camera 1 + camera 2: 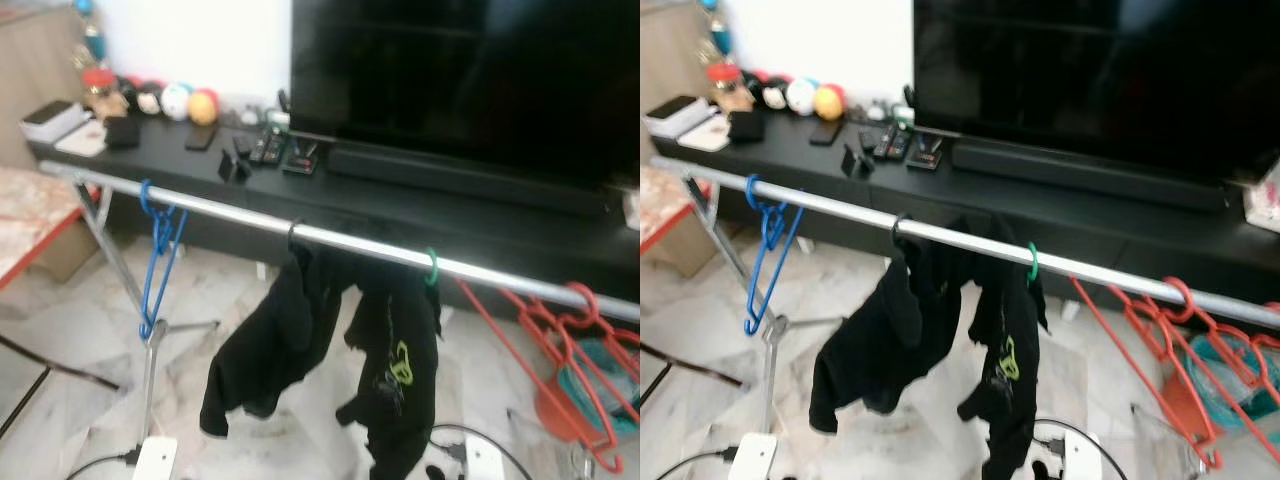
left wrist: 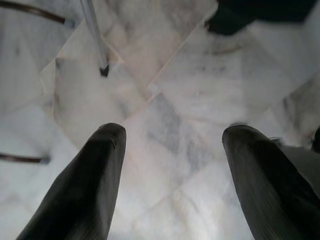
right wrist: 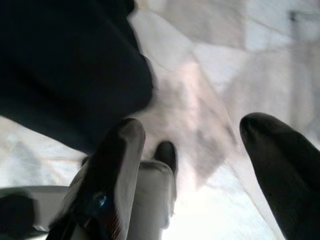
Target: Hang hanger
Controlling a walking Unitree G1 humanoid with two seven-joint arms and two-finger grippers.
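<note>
While both arms hang low and point at the marble floor (image 2: 190,100), the things of the task are all higher up, on the metal rail (image 1: 340,240) that crosses the head view from about 9 o'clock to 3 o'clock, a little lower at the right end. On this rail I see a blue hanger (image 1: 158,255) near the left end, two black garments in the middle — one on a black hook (image 1: 280,330), the other, with a green print, on a green hook (image 1: 400,370) — and a bunch of red hangers (image 1: 570,360) near the right end.

The left gripper (image 2: 172,165) has its two black fingers spread wide, with only floor tiles between them; it holds nothing. The right gripper (image 3: 192,165) is also wide open and empty, and a dark cloth (image 3: 65,65) is close beside one of its fingers.

I judge that no hanger is in hand now, so the next move has to begin with a reach upward. The red hangers lie at about 4 o'clock in the head view, on the side of the right arm, and the blue one at about 9 o'clock, on the side of the left arm — so each arm has a nearer candidate. The rail's long axis runs across the robot, so a hook must come over it from the front.
</note>
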